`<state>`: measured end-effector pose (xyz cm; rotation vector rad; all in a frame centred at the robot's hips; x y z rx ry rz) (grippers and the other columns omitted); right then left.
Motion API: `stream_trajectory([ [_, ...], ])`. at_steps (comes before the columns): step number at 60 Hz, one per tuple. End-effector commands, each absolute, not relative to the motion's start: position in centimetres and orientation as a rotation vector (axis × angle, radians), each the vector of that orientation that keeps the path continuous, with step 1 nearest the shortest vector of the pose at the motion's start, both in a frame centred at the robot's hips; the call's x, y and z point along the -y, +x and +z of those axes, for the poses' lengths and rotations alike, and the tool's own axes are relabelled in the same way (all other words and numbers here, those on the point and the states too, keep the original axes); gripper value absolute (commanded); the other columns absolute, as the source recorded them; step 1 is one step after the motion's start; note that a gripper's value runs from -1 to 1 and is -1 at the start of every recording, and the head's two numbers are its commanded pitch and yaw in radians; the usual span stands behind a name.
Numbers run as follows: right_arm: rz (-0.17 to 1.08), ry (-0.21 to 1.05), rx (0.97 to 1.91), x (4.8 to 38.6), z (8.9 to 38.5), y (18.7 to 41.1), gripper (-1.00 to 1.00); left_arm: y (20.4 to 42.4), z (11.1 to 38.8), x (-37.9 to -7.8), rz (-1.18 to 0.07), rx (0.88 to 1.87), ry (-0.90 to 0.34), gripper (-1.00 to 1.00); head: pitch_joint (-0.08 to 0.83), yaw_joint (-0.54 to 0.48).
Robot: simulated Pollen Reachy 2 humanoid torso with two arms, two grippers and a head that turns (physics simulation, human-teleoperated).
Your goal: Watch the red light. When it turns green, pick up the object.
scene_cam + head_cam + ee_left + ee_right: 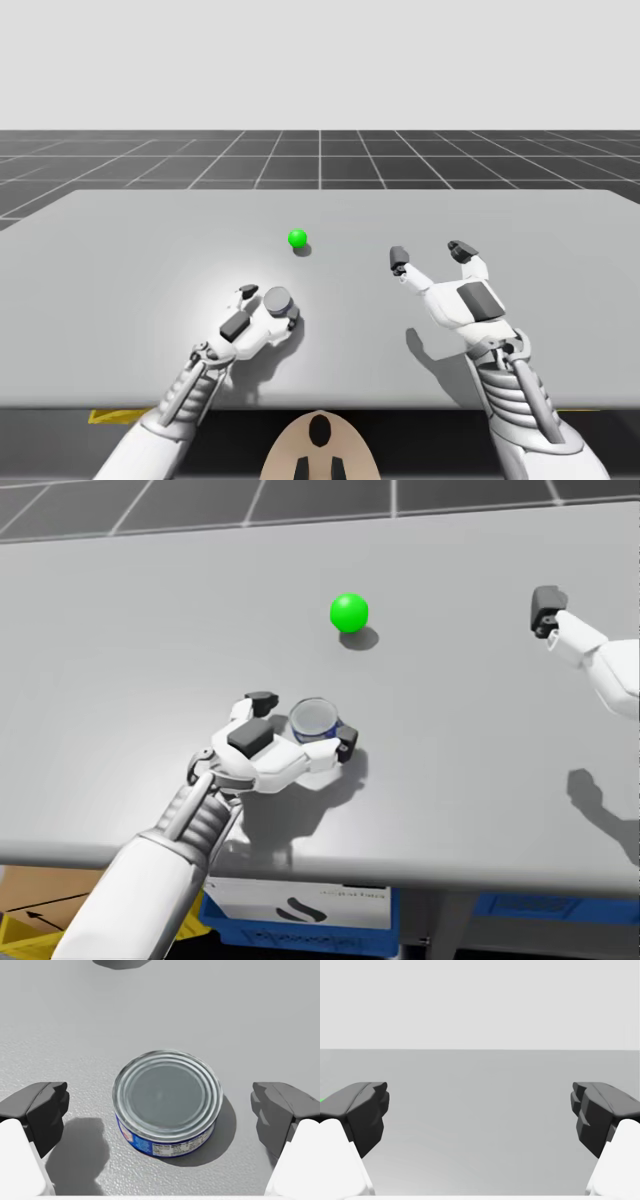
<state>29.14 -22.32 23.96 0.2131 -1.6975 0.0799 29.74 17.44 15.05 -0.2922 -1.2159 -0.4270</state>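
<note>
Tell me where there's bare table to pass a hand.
Bare: the grey table between the green ball light and my open right gripper, and the whole far strip. Crowded: around the short blue-labelled metal can between my open left gripper's fingers.

The robot's white arms (150, 450) have ribbed grey wrists (510, 385); its left claw (270, 303) and right claw (429, 253) carry dark grey pads (42, 1110).
</note>
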Motion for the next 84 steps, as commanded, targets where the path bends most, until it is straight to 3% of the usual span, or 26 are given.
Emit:
stream_trajectory([
  [1, 0.067, 0.229, 1.695, 22.2, 23.9, 29.1, -1.00, 30.5, 14.0, -14.4, -0.385, 1.199, -0.347, -1.00, 0.705, 0.15],
  [15, 0.065, 0.230, 1.700, 22.2, 24.1, 29.0, -1.00, 30.7, 13.2, -13.8, -0.398, 1.175, -0.329, -1.00, 0.707, 0.15],
  [17, 0.065, 0.231, 1.700, 22.3, 24.1, 29.0, -1.00, 30.7, 13.1, -13.8, -0.395, 1.168, -0.321, -0.85, 0.706, 0.15],
  [20, 0.065, 0.231, 1.701, 22.3, 24.1, 29.0, -1.00, 30.6, 12.9, -13.8, -0.395, 1.169, -0.310, -0.15, 0.705, 0.15],
  [21, 0.065, 0.231, 1.701, 22.3, 24.1, 29.0, -1.00, 30.6, 12.8, -13.9, -0.395, 1.170, -0.305, 0.15, 0.705, 0.15],
  [22, 0.065, 0.231, 1.701, 22.3, 24.1, 29.0, -1.00, 30.6, 12.8, -13.9, -0.397, 1.171, -0.303, 0.73, 0.705, 0.15],
  [23, 0.064, 0.231, 1.702, 22.3, 24.1, 29.0, -1.00, 30.6, 12.8, -13.9, -0.394, 1.168, -0.305, 0.90, 0.705, 0.15],
  [31, 0.064, 0.231, 1.706, 22.3, 24.2, 29.0, -1.00, 30.6, 12.7, -14.0, -0.394, 1.165, -0.306, 0.98, 0.697, 0.15],
  [44, 0.064, 0.232, 1.706, 22.3, 24.2, 28.9, -1.00, 30.5, 12.6, -14.0, -0.394, 1.161, -0.308, 0.95, 0.661, 0.15],
  [66, 0.047, 0.233, 1.703, 22.6, 24.3, 29.0, -1.00, 30.6, 12.5, -14.2, -0.397, 1.157, -0.316, 0.93, 0.378, 0.15],
  [84, 0.042, 0.270, 1.683, 22.7, 24.3, 29.0, -1.00, 30.6, 14.4, -14.4, -0.353, 1.182, -0.312, 0.97, 0.313, 0.15],
])
